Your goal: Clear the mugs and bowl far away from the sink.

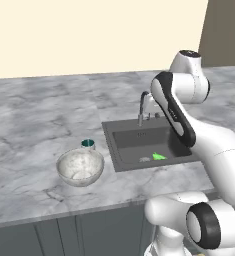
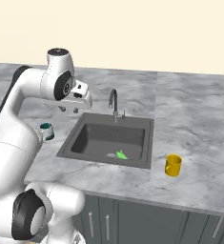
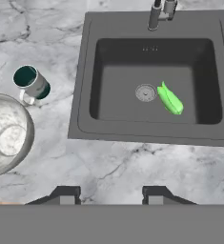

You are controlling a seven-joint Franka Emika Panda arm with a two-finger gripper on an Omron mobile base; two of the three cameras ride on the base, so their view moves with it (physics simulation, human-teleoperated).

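Hand view: the pincer [image 3: 108, 193] sits at bottom centre, its two dark tips standing apart with nothing between them, over bare marbled counter in front of the dark grey rectangular sink [image 3: 151, 128]. A green object [image 3: 170, 99] lies beside the drain. At the left edge is the wide marbled white-grey bowl [image 3: 4, 138], with the small teal-lined pale mug [image 3: 31, 83] just above it. In the right base view, the plain yellow mug [image 2: 173, 165] stands lower right of the basin. This looks like the approach step; the next move calls for swinging left and down onto the mug or bowl.
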